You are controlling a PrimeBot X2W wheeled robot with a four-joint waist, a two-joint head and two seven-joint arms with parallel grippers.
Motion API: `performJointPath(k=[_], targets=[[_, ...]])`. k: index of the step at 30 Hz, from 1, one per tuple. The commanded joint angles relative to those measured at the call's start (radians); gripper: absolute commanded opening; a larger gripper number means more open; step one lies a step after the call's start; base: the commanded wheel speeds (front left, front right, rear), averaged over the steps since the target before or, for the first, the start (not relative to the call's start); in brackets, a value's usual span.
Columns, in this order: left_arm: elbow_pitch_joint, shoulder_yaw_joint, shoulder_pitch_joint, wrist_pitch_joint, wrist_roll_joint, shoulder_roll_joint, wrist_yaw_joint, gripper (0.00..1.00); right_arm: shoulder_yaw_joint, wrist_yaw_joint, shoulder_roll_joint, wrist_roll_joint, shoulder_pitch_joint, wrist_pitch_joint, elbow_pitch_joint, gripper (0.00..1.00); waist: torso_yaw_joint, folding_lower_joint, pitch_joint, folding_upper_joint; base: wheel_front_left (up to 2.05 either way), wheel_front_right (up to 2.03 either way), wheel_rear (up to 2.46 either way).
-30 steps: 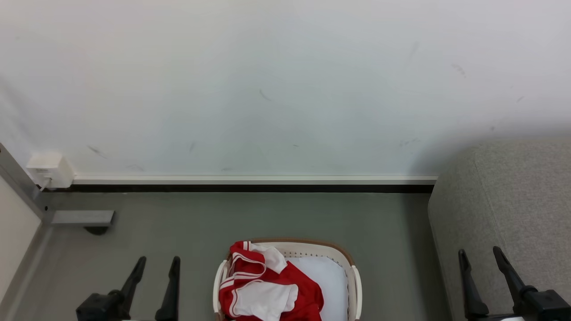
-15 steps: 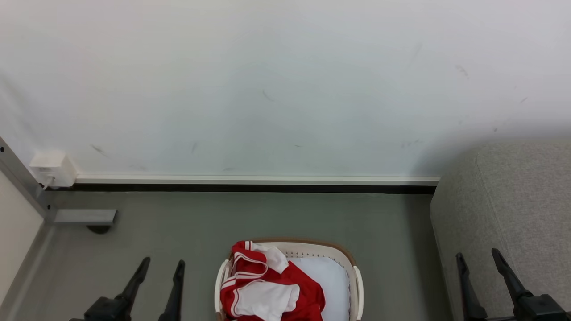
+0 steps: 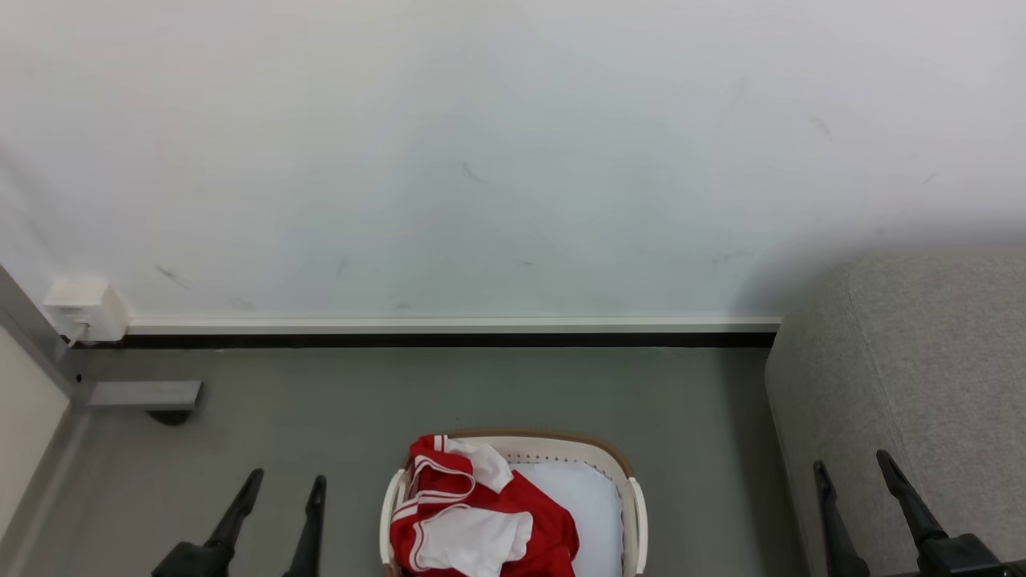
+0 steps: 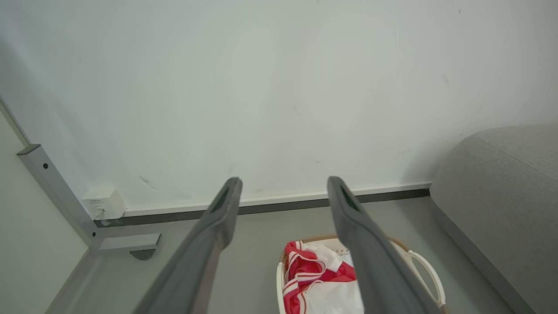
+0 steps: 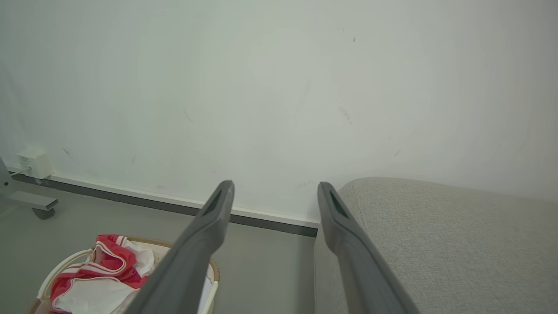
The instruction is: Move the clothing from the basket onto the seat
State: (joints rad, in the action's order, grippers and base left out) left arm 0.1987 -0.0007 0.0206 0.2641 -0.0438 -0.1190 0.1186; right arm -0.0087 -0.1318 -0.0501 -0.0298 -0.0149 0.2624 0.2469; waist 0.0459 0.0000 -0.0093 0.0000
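You have moved nothing yet: the clothing lies in the basket, and the seat looks bare where you can see. Your left gripper and right gripper are spread apart, empty.

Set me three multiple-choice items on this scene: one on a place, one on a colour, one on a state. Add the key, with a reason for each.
1. In the head view, where does the basket stand relative to the seat?
A. on it
B. on the floor to its left
C. on the floor to its right

2. The clothing is:
A. blue and yellow
B. green and black
C. red and white

3. The left hand is:
A. open, holding nothing
B. shut on the clothing
C. shut on the basket

Key:
1 B, floor shows between basket and seat.
2 C, red fabric with white panels.
3 A, its fingers stand apart with nothing between them.
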Motion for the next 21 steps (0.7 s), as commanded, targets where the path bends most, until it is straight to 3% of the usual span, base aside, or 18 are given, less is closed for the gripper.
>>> performJointPath(k=[1, 10, 21], targets=[[0.002, 0.009, 0.003, 0.001, 0.010, -0.001, 0.002, 1.00, -0.001, 0.002, -0.001, -0.008, 0.008, 0.004, -0.001, 1.00, -0.005, 0.0000, 0.004, 0.0000, 0.00, 0.00, 0.00], [0.018, -0.013, -0.059, 0.001, -0.016, -0.007, 0.011, 1.00, 0.007, 0.002, -0.001, -0.022, -0.043, 0.004, -0.023, 1.00, -0.053, 0.0000, 0.064, 0.0000, 0.00, 0.00, 0.00], [0.192, -0.231, -0.376, 0.001, -0.064, -0.096, 0.011, 1.00, 0.015, 0.002, -0.001, -0.002, -0.194, 0.002, -0.115, 1.00, -0.141, 0.0000, 0.368, 0.0000, 0.00, 0.00, 0.00]])
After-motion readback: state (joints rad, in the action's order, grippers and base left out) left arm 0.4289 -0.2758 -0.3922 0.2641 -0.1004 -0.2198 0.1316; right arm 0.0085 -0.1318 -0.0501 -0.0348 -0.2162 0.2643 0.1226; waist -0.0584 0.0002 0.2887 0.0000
